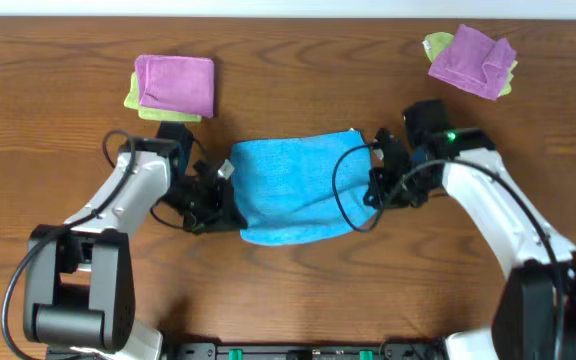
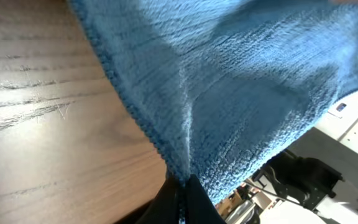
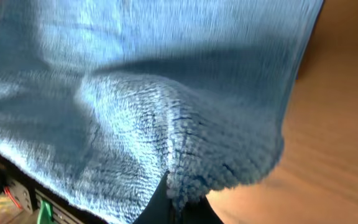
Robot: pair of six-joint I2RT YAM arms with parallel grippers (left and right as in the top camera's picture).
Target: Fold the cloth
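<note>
The sky-blue terry cloth [image 1: 293,188] hangs stretched between my two grippers above the middle of the wooden table. My left gripper [image 1: 218,200] is shut on the cloth's left edge; the left wrist view shows the black fingers [image 2: 182,196] pinching the blue hem [image 2: 229,93]. My right gripper [image 1: 376,180] is shut on the cloth's right edge; the right wrist view shows the fingers [image 3: 178,202] clamped on a bunched corner of the cloth [image 3: 148,93]. The cloth sags toward the front.
A purple cloth on a yellow-green cloth [image 1: 173,85] lies at the back left. Another purple cloth over a yellow-green one [image 1: 473,60] lies at the back right. The table's front edge [image 1: 288,335] is near the arm bases.
</note>
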